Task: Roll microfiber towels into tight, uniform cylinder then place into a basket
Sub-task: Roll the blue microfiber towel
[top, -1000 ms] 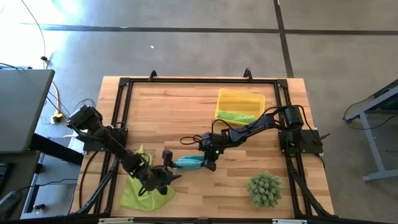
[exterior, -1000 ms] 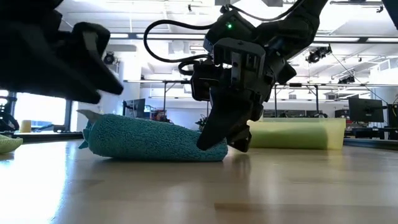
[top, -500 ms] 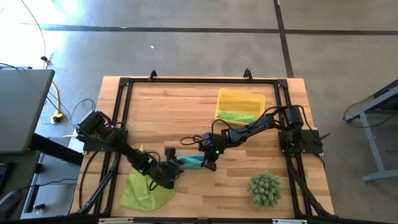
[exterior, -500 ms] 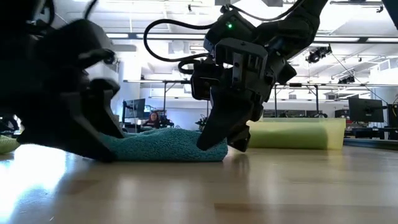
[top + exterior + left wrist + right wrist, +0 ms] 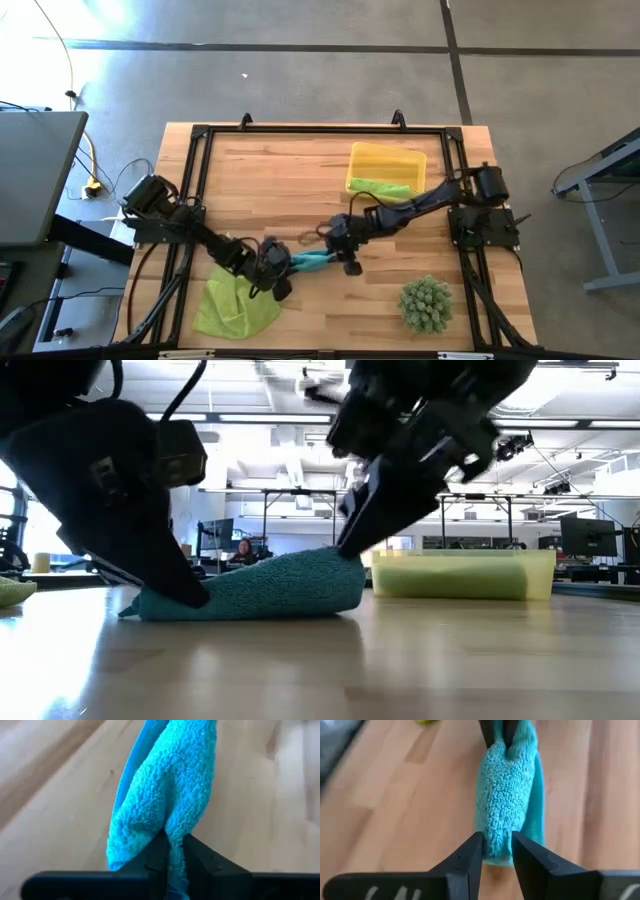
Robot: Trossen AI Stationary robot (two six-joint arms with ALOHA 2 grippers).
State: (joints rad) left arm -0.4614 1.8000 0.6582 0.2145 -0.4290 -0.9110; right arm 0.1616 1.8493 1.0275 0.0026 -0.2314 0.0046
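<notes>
Teal towel roll (image 5: 308, 262) lies lengthwise between both hands.

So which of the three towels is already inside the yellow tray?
A lime-green towel, lying in the yellow tray. The other lime-green one lies loose by the table's front edge; the teal one lies rolled between both pincers.

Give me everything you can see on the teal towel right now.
The teal microfiber towel is a fluffy terry cloth rolled into a loose, uneven cylinder, lying on the wooden table near the middle of its front half. The left gripper pinches one end shut between its fingers. The right gripper straddles the other end, which is lifted slightly in the low view; its fingers look partly parted.
</notes>
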